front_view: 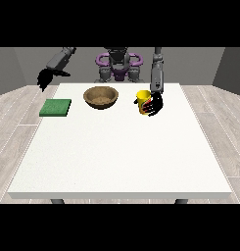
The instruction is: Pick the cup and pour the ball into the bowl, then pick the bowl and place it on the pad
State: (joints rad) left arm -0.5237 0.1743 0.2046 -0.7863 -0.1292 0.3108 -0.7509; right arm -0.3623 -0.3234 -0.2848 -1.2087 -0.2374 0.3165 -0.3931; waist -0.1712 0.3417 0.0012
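Spreading across most of the view is the big white counter, long side running left to right, with grey plank flooring around it. At its far edge sits the robot, grey torso with purple rings at the hips, only the arm at the view's right out over the surface. Next in size, the bowl: brown, wood-coloured, round and shallow, standing upright with its opening facing up, near the far edge and a little left of centre. Left of it, well apart, lies the pad, a flat green square resting on the counter close to the left edge. Over at the view's left, the hand at the view's left hangs in the air beyond the counter's far left corner, above and behind the pad, touching nothing; its fingers droop downward, but whether they are spread or curled I cannot tell. Now the hand at the view's right: it comes straight down from a near-vertical forearm and its dark fingers are wrapped round the right side of the cup. That cup is yellow, small, standing upright on the counter with its long axis vertical and its mouth up, to the right of the bowl with a clear gap between them. The ball cannot be made out inside the cup.
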